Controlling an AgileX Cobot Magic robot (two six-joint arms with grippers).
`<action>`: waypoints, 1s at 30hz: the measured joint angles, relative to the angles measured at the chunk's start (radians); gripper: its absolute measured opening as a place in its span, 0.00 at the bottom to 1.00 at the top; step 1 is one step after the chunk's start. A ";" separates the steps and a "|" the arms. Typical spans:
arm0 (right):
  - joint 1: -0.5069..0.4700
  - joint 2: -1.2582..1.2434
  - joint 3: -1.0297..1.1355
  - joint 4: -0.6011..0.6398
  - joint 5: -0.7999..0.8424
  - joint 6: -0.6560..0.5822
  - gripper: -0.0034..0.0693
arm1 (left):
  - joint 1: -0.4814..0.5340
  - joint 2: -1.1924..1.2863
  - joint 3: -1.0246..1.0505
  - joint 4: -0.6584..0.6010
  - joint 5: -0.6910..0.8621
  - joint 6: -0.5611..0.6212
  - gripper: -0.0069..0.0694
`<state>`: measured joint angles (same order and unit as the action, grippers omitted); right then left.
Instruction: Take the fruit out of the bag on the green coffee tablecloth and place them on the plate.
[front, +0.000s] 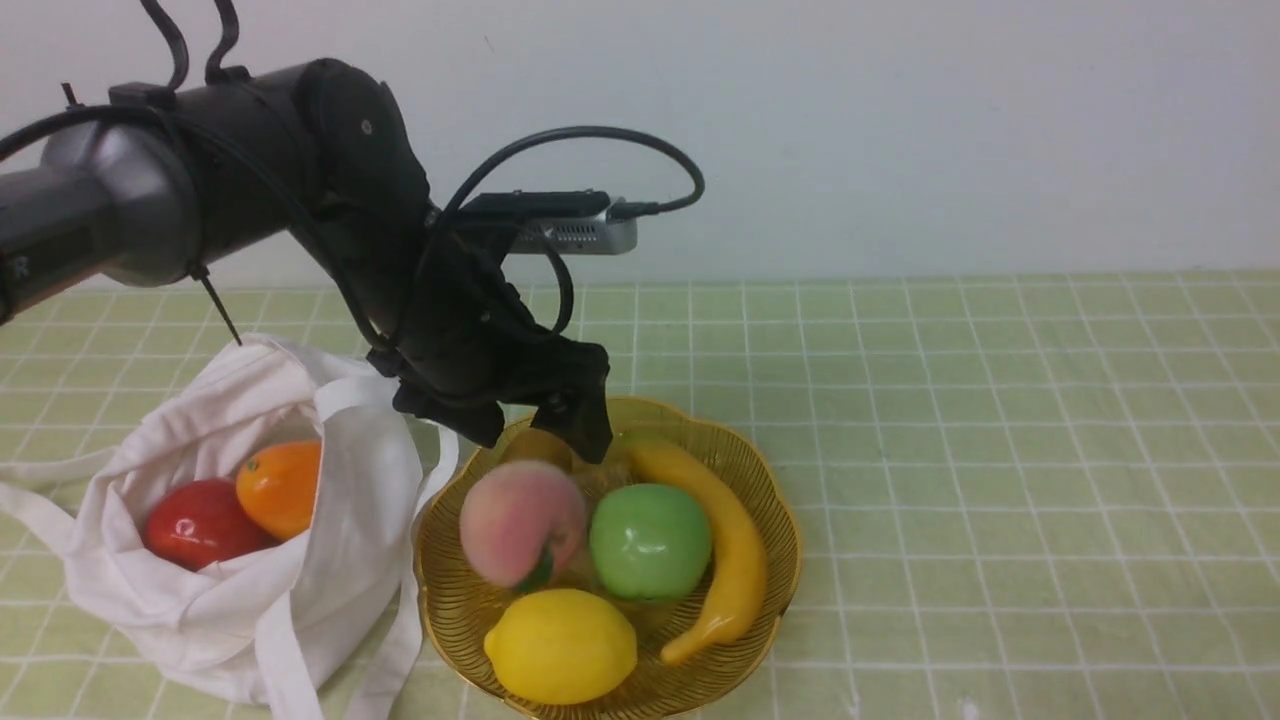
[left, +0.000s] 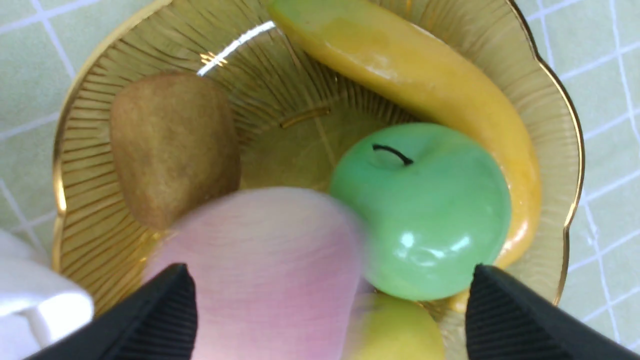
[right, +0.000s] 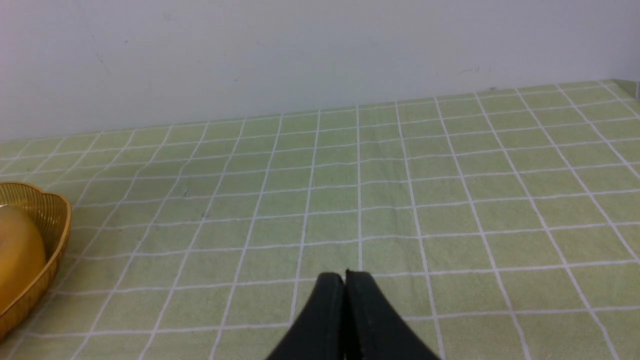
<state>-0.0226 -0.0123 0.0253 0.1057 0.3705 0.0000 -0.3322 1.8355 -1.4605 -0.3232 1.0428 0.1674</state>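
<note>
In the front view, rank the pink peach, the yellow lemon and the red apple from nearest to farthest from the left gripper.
1. Matte pink peach, in the amber ribbed plate just below the open left gripper.
2. Smooth yellow lemon, at the plate's near edge.
3. Glossy red apple, inside the white cloth bag, to the left.

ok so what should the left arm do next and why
Probably lift the left gripper clear of the plate and swing it over to the bag. Its jaws stand wide open, the peach is already in the plate and free of them, and the orange and red apple are in the bag.
</note>
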 joint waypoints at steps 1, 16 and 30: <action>0.000 0.000 0.000 0.000 0.000 0.000 0.03 | 0.000 0.000 0.000 0.004 0.004 0.000 0.99; 0.000 0.000 0.000 0.000 0.000 0.000 0.03 | 0.000 -0.013 -0.220 0.083 0.175 -0.006 0.70; 0.000 0.000 0.000 0.000 0.000 0.000 0.03 | 0.000 -0.371 0.010 0.110 0.188 -0.007 0.08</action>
<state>-0.0226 -0.0123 0.0253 0.1057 0.3705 0.0000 -0.3322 1.4650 -1.4508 -0.2135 1.2313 0.1605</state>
